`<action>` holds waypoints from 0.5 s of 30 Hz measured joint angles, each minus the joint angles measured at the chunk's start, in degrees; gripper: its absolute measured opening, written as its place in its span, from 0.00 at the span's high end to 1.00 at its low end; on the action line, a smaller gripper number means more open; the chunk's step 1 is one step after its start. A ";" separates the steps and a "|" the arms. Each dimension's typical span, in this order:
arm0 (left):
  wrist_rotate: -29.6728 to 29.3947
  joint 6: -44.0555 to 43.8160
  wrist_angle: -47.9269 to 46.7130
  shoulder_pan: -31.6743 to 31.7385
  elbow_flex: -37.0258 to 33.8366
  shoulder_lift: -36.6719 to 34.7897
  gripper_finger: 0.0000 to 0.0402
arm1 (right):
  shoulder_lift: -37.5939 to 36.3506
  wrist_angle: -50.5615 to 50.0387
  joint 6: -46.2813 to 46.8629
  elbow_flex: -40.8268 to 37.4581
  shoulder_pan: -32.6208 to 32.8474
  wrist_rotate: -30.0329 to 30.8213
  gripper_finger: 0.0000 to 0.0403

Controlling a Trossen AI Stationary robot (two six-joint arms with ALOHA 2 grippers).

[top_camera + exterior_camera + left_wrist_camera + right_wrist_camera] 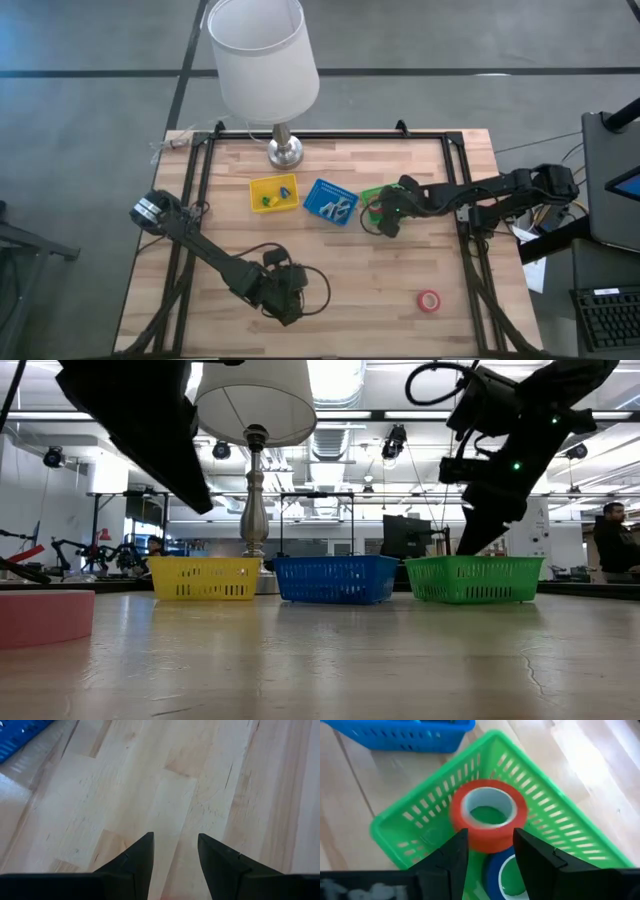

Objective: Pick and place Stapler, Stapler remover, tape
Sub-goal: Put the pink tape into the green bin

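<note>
My right gripper [487,855] is open and hangs above the green basket [420,820], also seen in the high view [388,222]. A red tape roll [487,812] lies tilted in the basket just beyond the fingertips, leaning on a blue tape roll [502,875]. I see no finger on either roll. Another red tape roll [429,301] lies flat on the table near the front right, and shows in the low view [40,618]. My left gripper [175,850] is open and empty over bare wood near the table's front edge [285,300].
A yellow basket [273,193] and a blue basket [330,201] holding small items stand in a row left of the green basket [370,195]. A lamp [285,150] stands at the far edge. A person [612,545] is in the room beyond.
</note>
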 joint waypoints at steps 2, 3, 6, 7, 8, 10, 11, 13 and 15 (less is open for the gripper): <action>1.54 0.04 -0.87 -0.04 0.00 0.00 0.61 | -1.10 0.02 0.76 0.00 0.23 0.00 0.63; 2.70 0.02 -1.55 -0.07 0.00 0.00 0.61 | -1.67 0.04 1.19 0.02 0.39 0.01 0.63; 5.95 -0.17 -4.05 -0.16 0.00 0.00 0.61 | -3.44 0.16 1.46 0.08 0.96 0.04 0.62; 6.74 -0.49 -4.99 -0.21 -0.01 0.00 0.61 | -3.95 0.24 1.48 0.11 1.23 0.03 0.62; 7.51 -0.96 -5.85 -0.24 -0.05 0.00 0.61 | -4.33 0.18 1.48 0.09 1.61 0.02 0.62; 8.51 -1.95 -7.12 -0.36 -0.43 0.00 0.61 | -4.85 0.23 1.47 0.10 2.37 0.01 0.61; 9.24 -2.52 -7.45 -0.37 -0.86 0.00 0.61 | -5.01 0.22 1.48 0.10 2.71 0.00 0.61; 10.57 -3.50 -7.89 -0.46 -2.05 0.00 0.61 | -5.01 0.22 1.30 0.09 3.30 0.01 0.62; 12.07 -4.90 -7.87 -0.49 -3.54 0.00 0.61 | -4.97 0.22 1.26 0.10 3.60 0.00 0.62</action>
